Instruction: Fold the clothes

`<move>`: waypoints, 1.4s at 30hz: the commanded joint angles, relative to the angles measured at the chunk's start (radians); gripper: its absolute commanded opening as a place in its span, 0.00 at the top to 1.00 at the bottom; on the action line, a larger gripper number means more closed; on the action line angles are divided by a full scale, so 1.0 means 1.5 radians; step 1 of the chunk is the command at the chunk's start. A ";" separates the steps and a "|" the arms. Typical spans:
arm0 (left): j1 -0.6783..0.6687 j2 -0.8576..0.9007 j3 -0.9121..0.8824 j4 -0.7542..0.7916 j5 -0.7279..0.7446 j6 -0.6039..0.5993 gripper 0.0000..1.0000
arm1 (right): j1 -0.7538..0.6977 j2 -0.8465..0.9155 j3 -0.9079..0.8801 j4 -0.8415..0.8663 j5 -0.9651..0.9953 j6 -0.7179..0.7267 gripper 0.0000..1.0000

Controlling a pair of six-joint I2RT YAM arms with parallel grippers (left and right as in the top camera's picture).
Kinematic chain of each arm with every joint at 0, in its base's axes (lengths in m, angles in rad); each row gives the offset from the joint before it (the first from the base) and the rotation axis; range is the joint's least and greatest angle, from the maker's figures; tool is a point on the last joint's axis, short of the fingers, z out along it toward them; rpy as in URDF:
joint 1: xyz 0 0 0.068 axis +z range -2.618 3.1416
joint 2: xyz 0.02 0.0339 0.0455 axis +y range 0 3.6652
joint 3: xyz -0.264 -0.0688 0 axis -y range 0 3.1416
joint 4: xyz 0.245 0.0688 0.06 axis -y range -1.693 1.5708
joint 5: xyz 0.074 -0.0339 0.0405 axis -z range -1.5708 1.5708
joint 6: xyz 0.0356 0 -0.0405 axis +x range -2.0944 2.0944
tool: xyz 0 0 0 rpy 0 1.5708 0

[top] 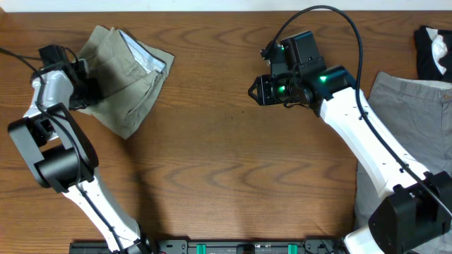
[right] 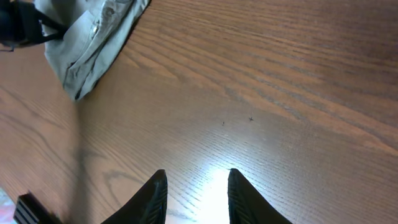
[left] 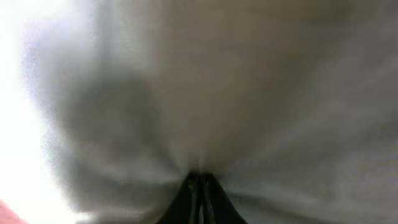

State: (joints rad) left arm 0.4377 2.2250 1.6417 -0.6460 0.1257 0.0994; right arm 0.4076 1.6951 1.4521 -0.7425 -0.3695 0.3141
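Wooden table [top: 226, 162] viewed; khaki shorts [top: 123, 77] bunched at far left. Left gripper [left: 200, 185] jaws pinched onto shorts edge. Right gripper [right: 198, 186] jaws parted, nothing held. Fabric judged soft, light, floppy; waistband corners best gripped.

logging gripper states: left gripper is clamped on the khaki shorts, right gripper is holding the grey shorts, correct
Not the right gripper: it is open over bare table, holding nothing, per the right wrist view. The left gripper is shut on the khaki shorts.
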 commanded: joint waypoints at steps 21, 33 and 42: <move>-0.064 -0.053 -0.069 -0.048 0.000 -0.195 0.94 | 0.004 0.004 0.002 0.000 -0.002 0.019 0.71; -0.191 -0.208 -0.072 -0.075 0.020 0.090 0.94 | -0.001 0.004 0.002 0.016 0.000 0.019 0.70; -0.274 -0.120 -0.078 -0.033 -0.002 0.199 0.94 | -0.001 0.004 0.001 0.015 0.000 0.019 0.70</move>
State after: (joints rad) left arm 0.0269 2.0003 1.5307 -0.7200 0.1555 0.3241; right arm 0.4072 1.6951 1.4521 -0.7204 -0.3695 0.3332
